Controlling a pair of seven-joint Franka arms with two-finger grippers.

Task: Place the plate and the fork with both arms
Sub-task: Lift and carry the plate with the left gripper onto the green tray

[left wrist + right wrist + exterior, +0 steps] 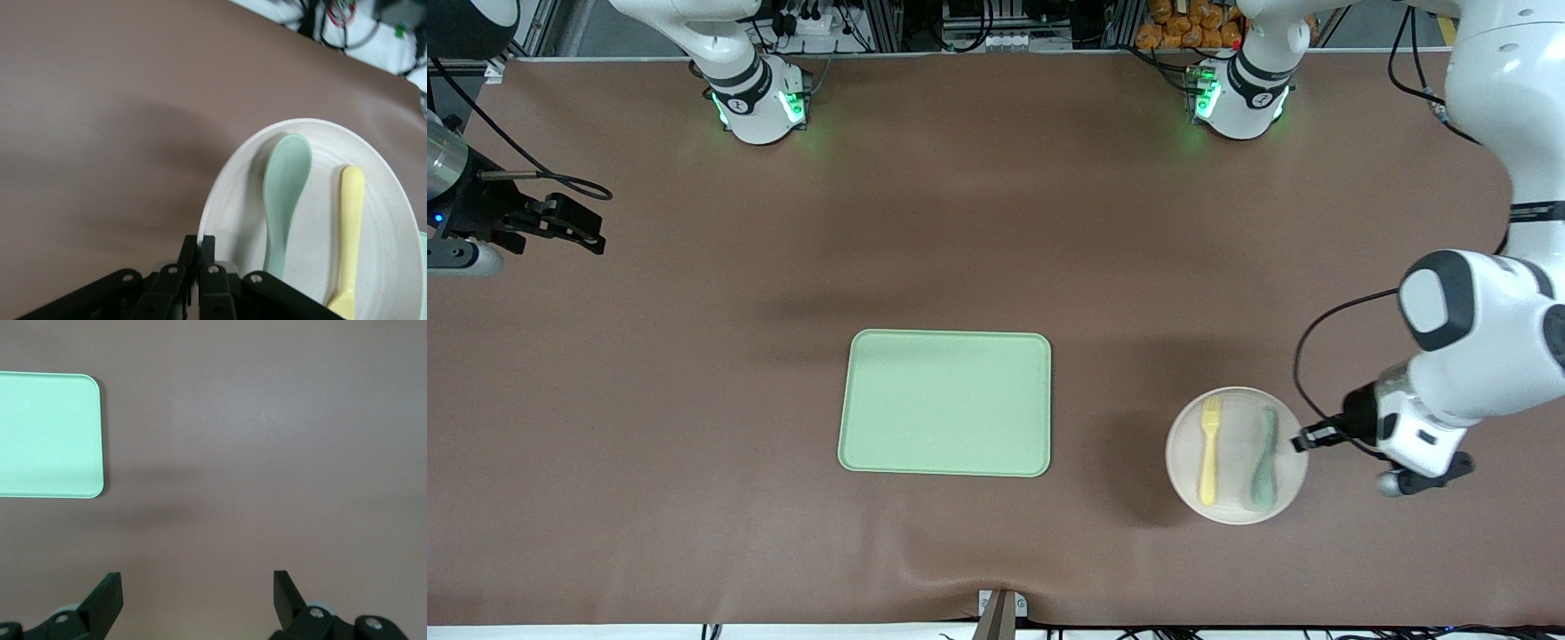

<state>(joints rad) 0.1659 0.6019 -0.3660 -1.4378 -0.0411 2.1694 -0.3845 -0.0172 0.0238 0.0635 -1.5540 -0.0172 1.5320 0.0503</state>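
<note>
The off-white plate (1235,418) is held in the air by my left gripper, toward the left arm's end of the table. The pale yellow fork (1209,450) and a grey-green spoon (1264,459) lie side by side on it. My left gripper (1304,437) is at the plate's edge on the left arm's side. In the left wrist view the gripper (199,244) is shut on the rim of the plate (321,220), with the spoon (285,193) and fork (350,227) close by. My right gripper (580,228) is open and empty over the right arm's end of the table, and it also shows in the right wrist view (198,597).
The pale green rectangular tray (945,403) lies mid-table, empty, between the two grippers; its corner shows in the right wrist view (50,433). Brown table surface surrounds it. A small bracket (1001,606) sits at the table's near edge.
</note>
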